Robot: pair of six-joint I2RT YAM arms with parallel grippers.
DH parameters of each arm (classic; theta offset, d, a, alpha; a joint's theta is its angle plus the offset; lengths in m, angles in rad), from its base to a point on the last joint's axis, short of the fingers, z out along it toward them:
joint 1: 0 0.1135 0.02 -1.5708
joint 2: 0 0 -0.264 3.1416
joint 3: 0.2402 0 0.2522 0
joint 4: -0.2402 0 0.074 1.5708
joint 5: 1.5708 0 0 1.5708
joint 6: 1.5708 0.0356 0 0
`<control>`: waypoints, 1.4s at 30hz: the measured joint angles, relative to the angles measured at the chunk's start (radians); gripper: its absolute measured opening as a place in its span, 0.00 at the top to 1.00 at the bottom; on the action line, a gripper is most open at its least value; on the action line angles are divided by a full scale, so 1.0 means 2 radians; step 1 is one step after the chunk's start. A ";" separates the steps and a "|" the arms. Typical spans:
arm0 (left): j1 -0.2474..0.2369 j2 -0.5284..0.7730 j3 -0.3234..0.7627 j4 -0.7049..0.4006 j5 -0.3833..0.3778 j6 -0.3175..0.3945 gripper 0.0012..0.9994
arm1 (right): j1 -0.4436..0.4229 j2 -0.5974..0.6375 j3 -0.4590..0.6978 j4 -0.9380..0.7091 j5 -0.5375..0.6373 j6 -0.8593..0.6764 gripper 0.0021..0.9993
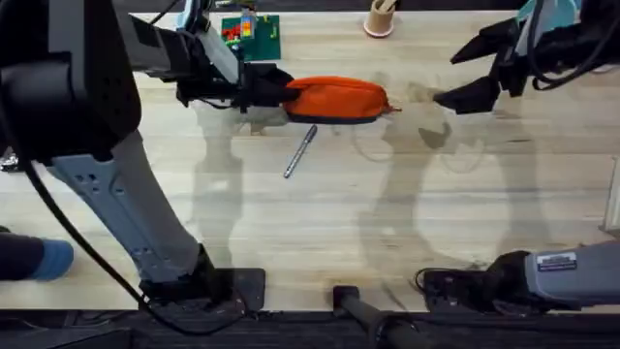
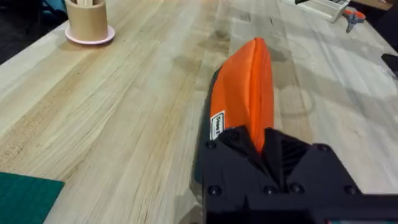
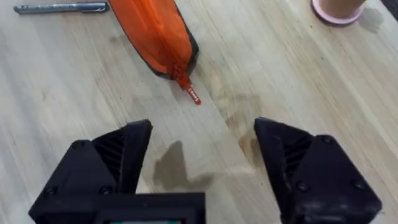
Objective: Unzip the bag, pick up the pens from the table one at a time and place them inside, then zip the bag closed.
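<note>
We had the orange bag [image 1: 334, 98] sitting upright on the light-wood desk [image 1: 387, 213], toward the far half of the surface and a little right of centre, its dark bottom edge down. Our left gripper [image 1: 276, 92] was closed on the bag's left end; in the left wrist view the black fingers [image 2: 239, 146] pinched the orange fabric [image 2: 245, 87] between them, with a small white label showing on the pouch just beside the jaws. The zipper pull [image 3: 193, 94], a short red tab, stuck out from the bag's right end above the wood; from these pictures we could not tell whether the zipper was open or closed.

Our right gripper [image 1: 477, 73] hung above the desk to the right of the bag, well apart from it, with its jaws spread wide and nothing between them. In the right wrist view its two black fingers [image 3: 124, 155] framed bare wood, and the pull tab sat beyond them, untouched.

A silver-grey pen [image 1: 300, 151] lay on the desk just in front of the bag, slanted, its upper end near the pouch's dark edge but not touching it. We could see the same pen [image 3: 61, 7] in the right wrist view, beside the bag [image 3: 155, 34].

At the far edge stood a small tan cup [image 1: 380, 16] on a pink base, and a green mat [image 1: 254, 37] with small parts on it lay behind the left arm.
</note>
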 joint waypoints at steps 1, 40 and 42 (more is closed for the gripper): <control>0.000 0.000 0.000 0.000 0.000 0.000 0.96 | 0.001 0.000 0.000 0.000 -0.001 0.000 0.00; 0.000 0.000 0.000 0.000 0.000 0.000 0.96 | 0.082 0.128 0.001 0.082 -0.003 -0.001 0.00; 0.000 0.000 0.000 0.000 0.000 0.000 0.96 | 0.085 0.133 0.001 0.089 -0.003 -0.001 0.00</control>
